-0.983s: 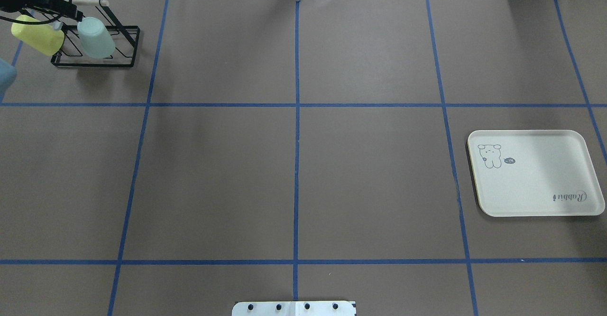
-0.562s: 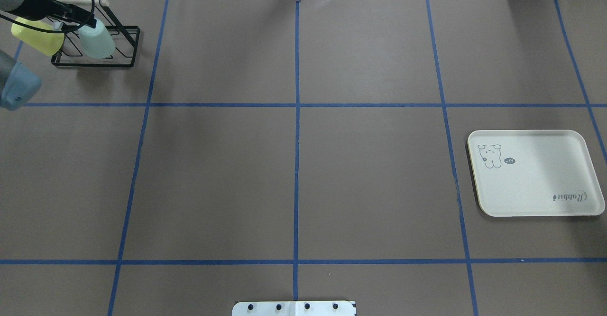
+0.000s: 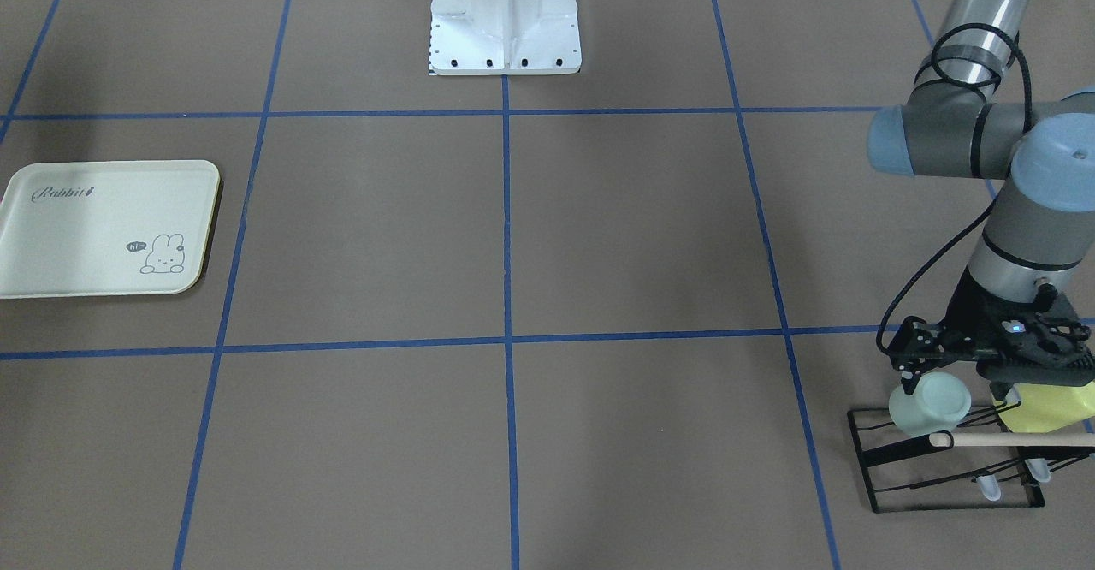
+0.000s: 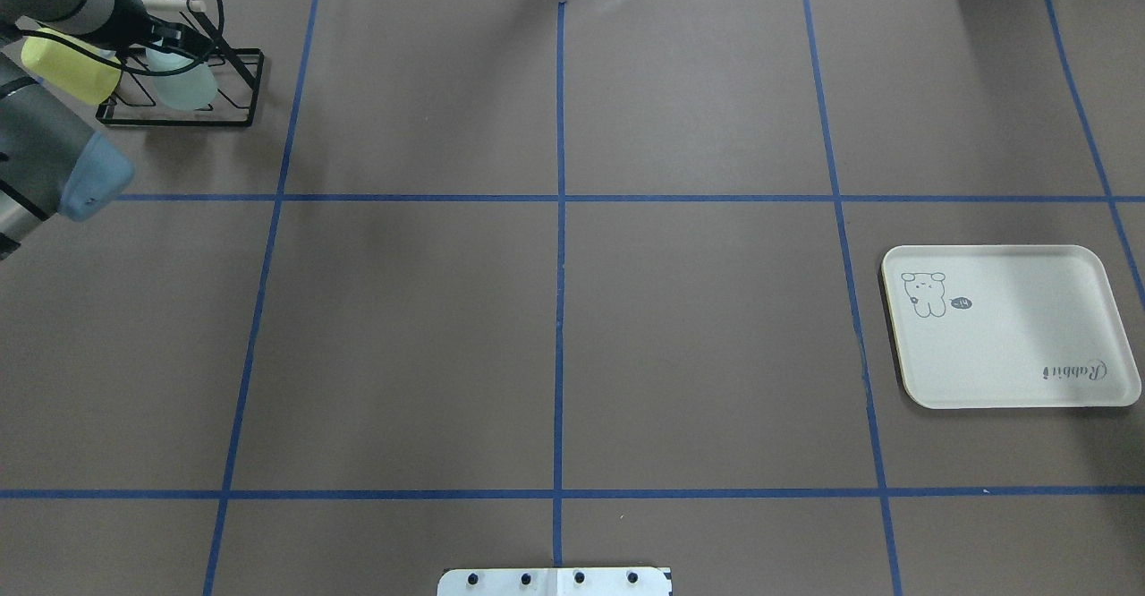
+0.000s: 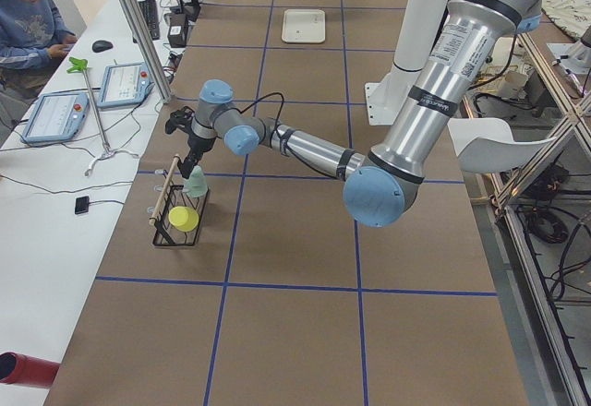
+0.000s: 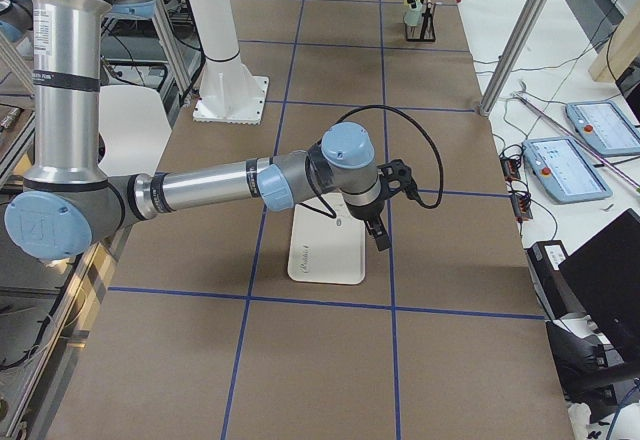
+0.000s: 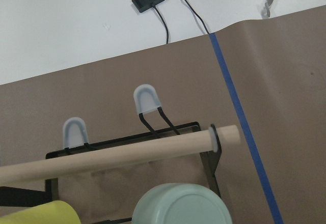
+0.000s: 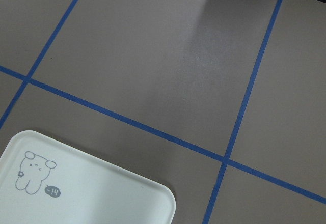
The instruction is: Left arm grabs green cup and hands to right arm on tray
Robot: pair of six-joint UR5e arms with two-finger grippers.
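Observation:
The green cup (image 3: 930,405) sits upside down on the black wire rack (image 3: 881,476), beside a yellow-green cup (image 3: 1048,407). It also shows in the overhead view (image 4: 183,86) and at the bottom of the left wrist view (image 7: 178,206). My left gripper (image 3: 954,382) hangs just above it and looks open, with a dark finger by the cup's side. The cream tray (image 4: 1011,345) lies far across the table with nothing on it. My right gripper (image 6: 381,238) hovers over the tray's edge (image 6: 325,255). I cannot tell if it is open.
A wooden dowel (image 7: 127,152) runs across the top of the rack, just beyond the green cup. Capped rack pegs (image 7: 146,99) stand behind it. The robot base plate (image 3: 505,39) sits at the table's middle edge. Blue tape lines grid the brown table.
My left arm has swung further in over the rack. Its gripper now covers the green cup's upper part. The cups and the tray have not moved.

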